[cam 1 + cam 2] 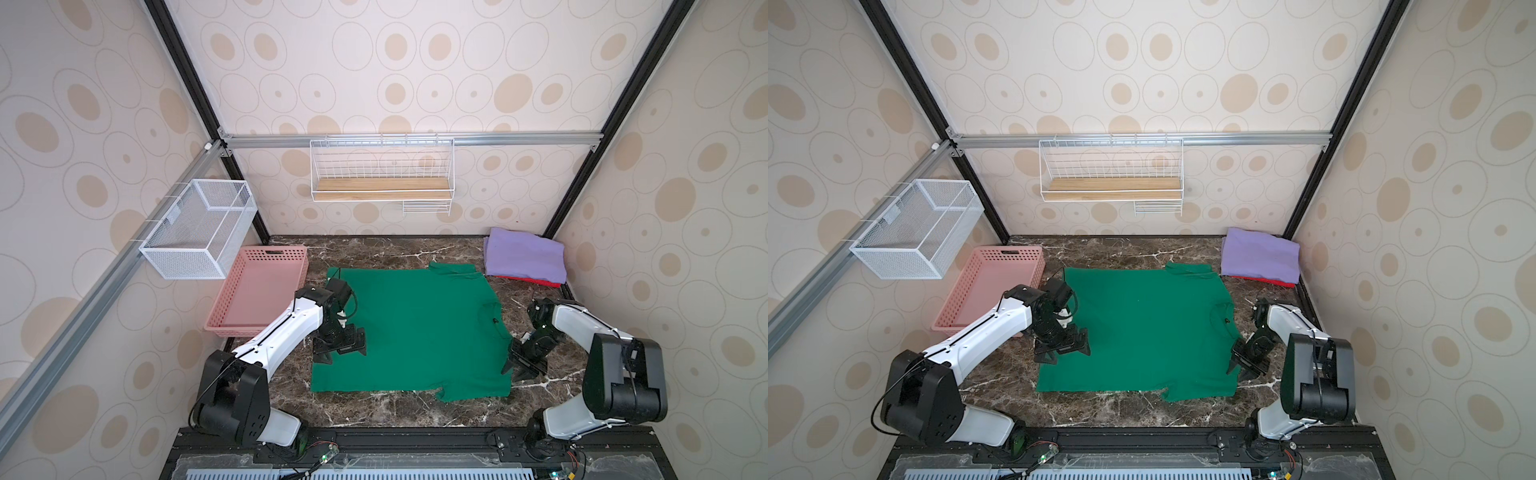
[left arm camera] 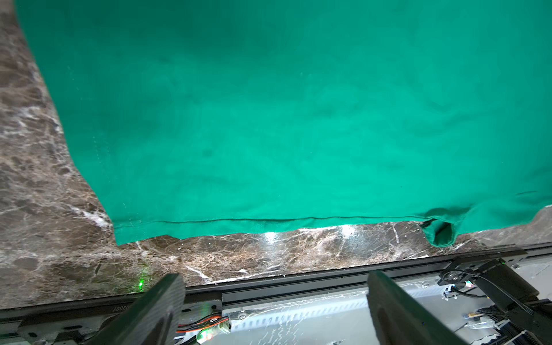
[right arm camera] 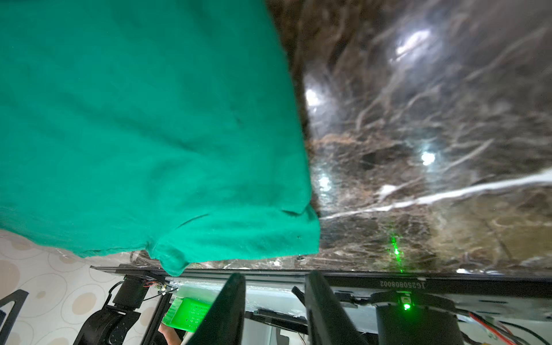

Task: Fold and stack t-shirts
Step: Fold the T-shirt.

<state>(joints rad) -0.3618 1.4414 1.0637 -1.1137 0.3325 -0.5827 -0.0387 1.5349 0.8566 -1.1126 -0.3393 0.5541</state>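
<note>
Lavender t-shirt (image 1: 525, 255), pink basket (image 1: 258, 291): in both top views only.

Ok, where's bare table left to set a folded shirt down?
Free: the marble strip between the green shirt and the front rail, and the far strip between the basket and the purple shirt. Crowded: the middle, covered by the green shirt.
</note>
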